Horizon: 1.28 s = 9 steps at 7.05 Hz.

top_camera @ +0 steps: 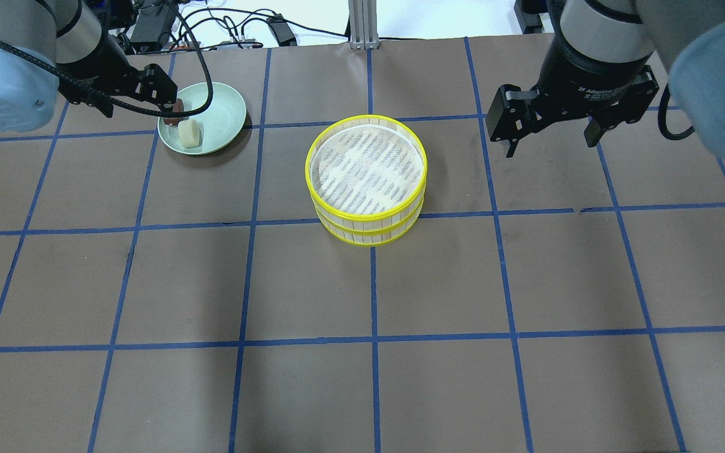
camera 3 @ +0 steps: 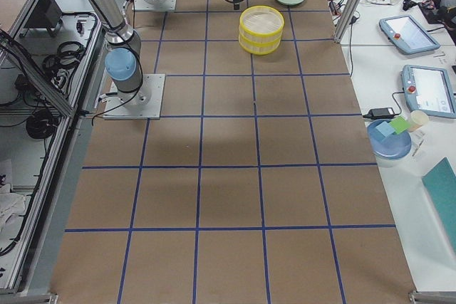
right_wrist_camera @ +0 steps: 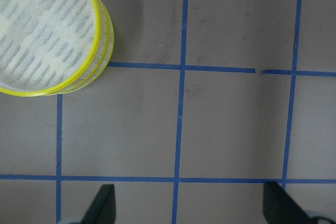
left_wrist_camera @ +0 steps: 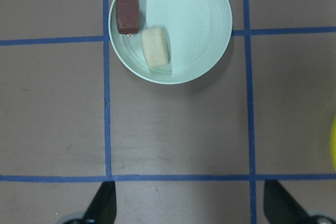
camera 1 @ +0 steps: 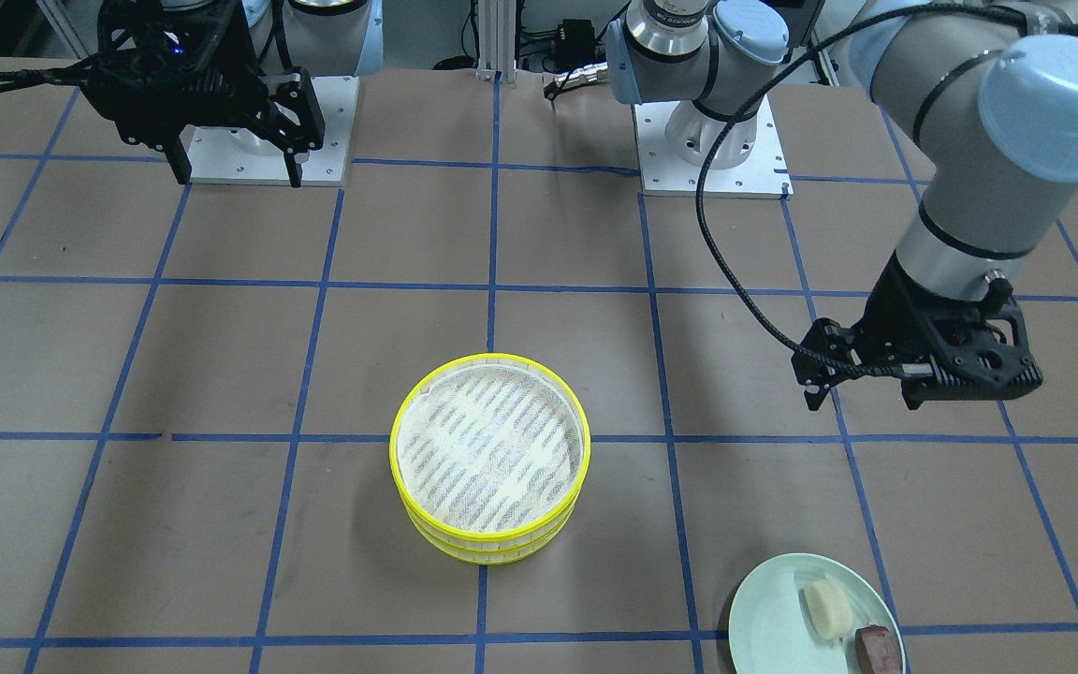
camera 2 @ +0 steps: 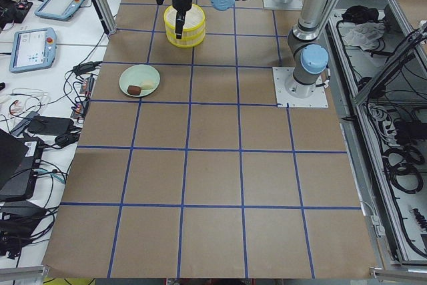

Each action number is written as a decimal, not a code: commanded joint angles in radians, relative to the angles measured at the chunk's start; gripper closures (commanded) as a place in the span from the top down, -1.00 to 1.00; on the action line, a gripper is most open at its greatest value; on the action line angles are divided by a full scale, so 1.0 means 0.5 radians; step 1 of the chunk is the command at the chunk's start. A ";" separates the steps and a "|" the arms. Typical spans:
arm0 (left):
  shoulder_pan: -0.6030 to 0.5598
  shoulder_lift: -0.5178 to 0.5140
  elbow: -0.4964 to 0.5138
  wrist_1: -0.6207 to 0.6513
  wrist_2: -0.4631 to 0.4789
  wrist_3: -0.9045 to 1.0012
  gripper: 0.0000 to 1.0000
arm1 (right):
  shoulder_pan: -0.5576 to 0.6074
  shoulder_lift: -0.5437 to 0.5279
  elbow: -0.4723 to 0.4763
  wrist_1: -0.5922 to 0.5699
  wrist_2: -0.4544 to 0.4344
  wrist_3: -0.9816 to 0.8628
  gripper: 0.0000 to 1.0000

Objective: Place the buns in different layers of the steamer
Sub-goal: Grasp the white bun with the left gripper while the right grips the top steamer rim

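The steamer point(camera 1: 492, 548), two stacked yellow-rimmed trays with an empty whitish mesh liner on top, stands mid-table point(top_camera: 369, 230); its edge also shows in the right wrist view point(right_wrist_camera: 103, 35). The cream bun point(camera 1: 827, 608) and the reddish-brown bun point(camera 1: 878, 648) lie side by side on a pale green plate point(camera 1: 764, 599), and both show in the left wrist view, cream point(left_wrist_camera: 156, 47) and brown point(left_wrist_camera: 127, 13). My left gripper point(top_camera: 139, 94) is open and empty, hovering beside the plate point(top_camera: 224, 113). My right gripper point(top_camera: 551, 141) is open and empty, to the right of the steamer.
The brown tabletop carries a blue tape grid. The two arm bases point(camera 1: 712, 150) stand on white plates at the robot side. Off the table's edge lie tablets and cables point(camera 2: 30, 48) and a blue dish with cups point(camera 3: 388, 137).
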 commanded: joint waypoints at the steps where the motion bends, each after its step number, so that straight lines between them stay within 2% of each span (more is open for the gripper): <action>1: 0.069 -0.200 0.003 0.329 -0.115 -0.009 1.00 | -0.001 0.004 0.000 -0.007 -0.001 -0.002 1.00; 4: 0.075 -0.528 0.015 0.795 -0.125 -0.009 0.97 | 0.005 0.023 0.000 -0.028 0.002 0.028 1.00; 6: 0.081 -0.688 0.055 0.891 -0.125 -0.009 0.81 | 0.005 0.145 -0.012 -0.056 0.008 0.034 1.00; 9: 0.084 -0.872 0.162 0.910 -0.125 -0.012 0.81 | 0.054 0.476 -0.025 -0.457 0.036 0.144 1.00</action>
